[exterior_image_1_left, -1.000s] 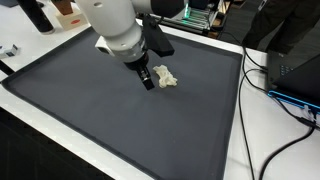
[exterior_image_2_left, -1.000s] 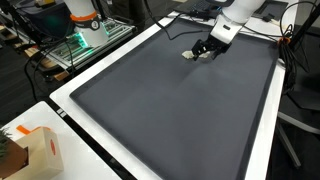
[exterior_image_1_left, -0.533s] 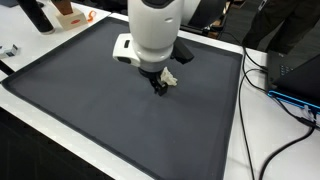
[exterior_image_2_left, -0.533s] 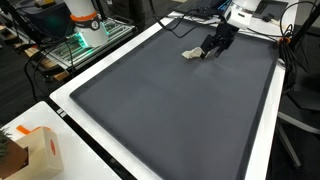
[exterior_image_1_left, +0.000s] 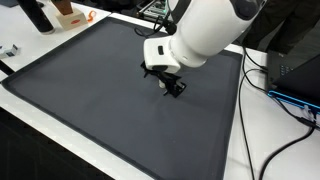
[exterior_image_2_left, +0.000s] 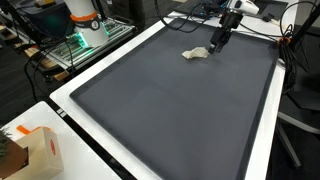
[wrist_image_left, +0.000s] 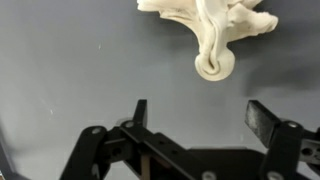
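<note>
Cream crumpled cloth (wrist_image_left: 205, 25), twisted tail | claw (wrist_image_left: 200, 118) wide, empty, near | matte grey mat (wrist_image_left: 60, 60)

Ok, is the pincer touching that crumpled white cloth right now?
Apart. In the wrist view the pincer stands open, and bare grey mat shows between its fingertips and the crumpled white cloth ahead.

arm (exterior_image_1_left: 210, 35): stretched forward, wrist down | tool (wrist_image_left: 200, 112): jaws wide apart
</note>
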